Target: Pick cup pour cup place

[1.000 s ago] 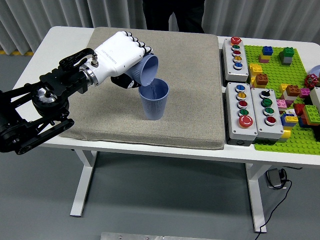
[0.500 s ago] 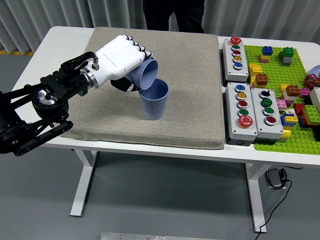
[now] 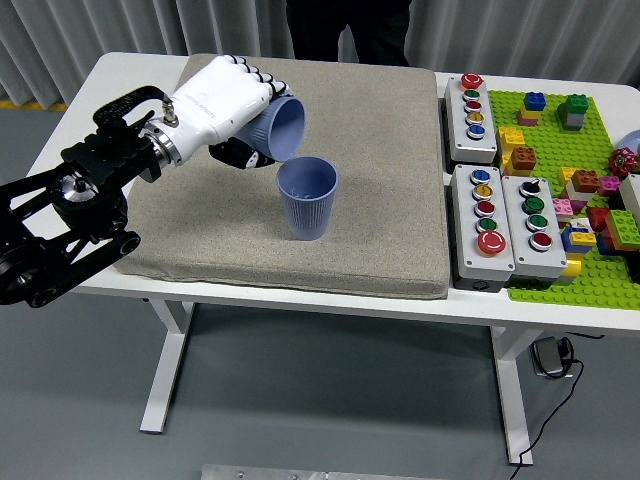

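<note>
A blue ribbed cup stands upright near the middle of the grey mat. My left hand, white with black fingertips, is shut on a second blue cup that lies tipped on its side, mouth facing right. That held cup hangs up and to the left of the standing cup, apart from its rim. I cannot see anything inside either cup. The right arm is out of the picture.
Three grey button boxes sit right of the mat. A green baseplate with several coloured bricks fills the far right. A person in dark clothes stands at the far side, hands not visible.
My left hand has pulled the tipped cup up and to the left, away from the standing cup's rim, and the arm has drawn back leftward.
</note>
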Motion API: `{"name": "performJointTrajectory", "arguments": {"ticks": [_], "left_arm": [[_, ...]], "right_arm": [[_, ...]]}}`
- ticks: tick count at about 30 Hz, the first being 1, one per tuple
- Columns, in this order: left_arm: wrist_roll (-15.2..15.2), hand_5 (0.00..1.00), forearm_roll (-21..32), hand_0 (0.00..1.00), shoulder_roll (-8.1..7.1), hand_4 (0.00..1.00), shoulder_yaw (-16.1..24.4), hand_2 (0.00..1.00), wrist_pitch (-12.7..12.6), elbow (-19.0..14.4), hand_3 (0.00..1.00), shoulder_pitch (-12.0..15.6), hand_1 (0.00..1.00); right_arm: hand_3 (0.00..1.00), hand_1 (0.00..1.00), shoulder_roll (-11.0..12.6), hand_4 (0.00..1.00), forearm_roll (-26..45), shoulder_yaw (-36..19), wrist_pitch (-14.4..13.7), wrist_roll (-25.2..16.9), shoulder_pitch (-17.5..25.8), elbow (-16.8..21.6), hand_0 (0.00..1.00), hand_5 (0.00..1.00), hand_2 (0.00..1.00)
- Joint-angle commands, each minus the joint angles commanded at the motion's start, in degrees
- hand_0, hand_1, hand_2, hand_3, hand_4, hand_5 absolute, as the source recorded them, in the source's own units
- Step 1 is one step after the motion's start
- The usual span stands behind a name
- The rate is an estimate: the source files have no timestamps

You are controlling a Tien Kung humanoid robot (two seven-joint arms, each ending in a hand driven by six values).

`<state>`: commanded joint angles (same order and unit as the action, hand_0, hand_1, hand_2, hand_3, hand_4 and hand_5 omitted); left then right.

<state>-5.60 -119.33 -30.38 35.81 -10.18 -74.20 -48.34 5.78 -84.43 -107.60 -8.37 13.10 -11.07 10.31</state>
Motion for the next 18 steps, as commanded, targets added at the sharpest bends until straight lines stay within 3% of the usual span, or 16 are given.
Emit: {"name": "performJointTrajectory", "arguments": {"ticks": [8, 14, 18], "left_arm": [[4.43, 0.175, 19.07, 0.56, 1.22, 0.815, 7.83, 0.502, -4.89, 4.49, 0.506, 2.78, 0.475], [9.68, 0.18, 33.6, 0.565, 3.52, 0.818, 9.66, 0.502, -6.48, 8.8, 0.506, 5.35, 0.48], [11.85, 0.18, 43.28, 0.565, 6.14, 0.818, 12.44, 0.502, -7.57, 11.36, 0.506, 7.77, 0.48]], "right_arm": [[0.589, 0.632, -0.03, 0.002, -0.02, -0.01, 0.02, 0.05, -0.25, 0.0, 0.695, 0.198, 0.585], [0.589, 0.632, -0.1, 0.002, -0.24, -0.15, 0.03, 0.13, -0.36, 0.0, 0.696, 0.198, 0.585], [0.589, 0.632, -0.16, 0.002, -0.47, -0.32, 0.06, 0.17, -0.32, 0.0, 0.696, 0.198, 0.585]]}}
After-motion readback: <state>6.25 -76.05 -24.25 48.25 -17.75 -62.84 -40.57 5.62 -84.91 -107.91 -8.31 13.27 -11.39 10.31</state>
